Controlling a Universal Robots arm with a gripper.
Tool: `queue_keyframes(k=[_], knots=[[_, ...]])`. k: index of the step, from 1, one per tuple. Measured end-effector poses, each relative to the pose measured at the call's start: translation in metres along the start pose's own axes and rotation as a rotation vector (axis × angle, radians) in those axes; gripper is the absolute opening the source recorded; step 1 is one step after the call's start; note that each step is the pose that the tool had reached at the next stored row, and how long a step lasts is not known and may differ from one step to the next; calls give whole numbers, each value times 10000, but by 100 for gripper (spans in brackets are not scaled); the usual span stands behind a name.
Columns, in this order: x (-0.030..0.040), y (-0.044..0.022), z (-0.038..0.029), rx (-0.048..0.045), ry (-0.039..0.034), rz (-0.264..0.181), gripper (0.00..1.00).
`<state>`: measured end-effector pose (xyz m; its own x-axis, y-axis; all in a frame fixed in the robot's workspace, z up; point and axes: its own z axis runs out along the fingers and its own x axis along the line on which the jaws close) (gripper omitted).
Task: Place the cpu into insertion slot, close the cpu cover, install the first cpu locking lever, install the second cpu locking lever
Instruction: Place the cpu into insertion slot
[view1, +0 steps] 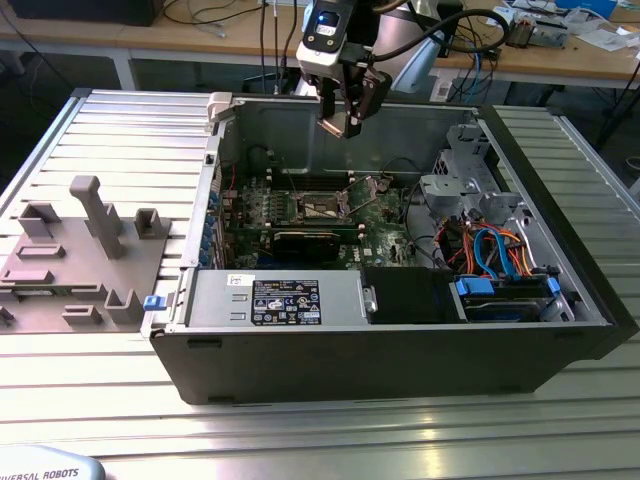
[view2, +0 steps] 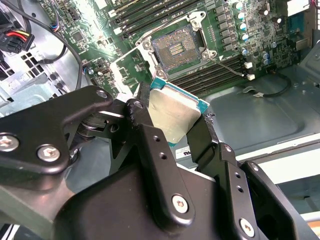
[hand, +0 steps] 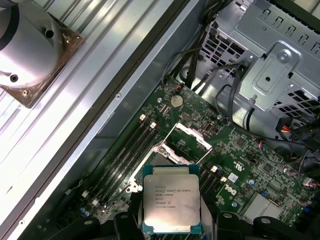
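Observation:
My gripper (view1: 343, 120) hangs over the open black computer case, above its back wall, and is shut on the cpu (view1: 336, 127). In both wrist views the cpu (view2: 175, 112) (hand: 171, 202), a silvery square chip with a teal edge, is clamped by two opposite edges between the black fingers (view2: 145, 132). The insertion slot (view2: 175, 47) (view1: 325, 207) lies uncovered on the green motherboard, well below the chip and apart from it. The cpu cover (hand: 192, 135) stands raised beside the slot. A thin wire lever (view2: 225, 62) is swung out from the socket.
The case (view1: 400, 350) has a power supply (view1: 285, 300) along its front wall, a metal drive cage (view1: 465, 175) and blue cables (view1: 495, 250) at the exterior view's right. A long black card (view1: 310, 240) sits before the socket. A grey fixture tray (view1: 80, 260) lies on the slatted table.

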<state>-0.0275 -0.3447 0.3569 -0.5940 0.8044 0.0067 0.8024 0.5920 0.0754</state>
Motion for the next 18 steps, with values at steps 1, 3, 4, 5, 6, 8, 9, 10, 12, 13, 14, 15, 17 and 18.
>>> queue_keyframes(k=[1, 3, 4, 5, 6, 8, 9, 10, 12, 13, 14, 15, 17, 18], knots=[[0, 0, 0, 0, -1, 8, 54], [0, 0, 0, 0, -1, 19, 54], [0, 0, 0, 1, -2, 22, 54], [0, 0, 0, 0, -2, 27, 54], [0, 0, 0, 0, -2, 30, 54], [0, 0, 0, 0, -3, 39, 54], [0, 0, 0, 0, -3, 43, 54], [0, 0, 0, 0, -3, 46, 54], [0, 0, 0, 0, -5, 59, 54], [0, 0, 0, 0, -5, 64, 54], [0, 0, 0, 0, -4, 67, 54], [0, 0, 0, 0, -5, 71, 54], [0, 0, 0, 0, -6, 79, 54], [0, 0, 0, 0, -6, 83, 54]])
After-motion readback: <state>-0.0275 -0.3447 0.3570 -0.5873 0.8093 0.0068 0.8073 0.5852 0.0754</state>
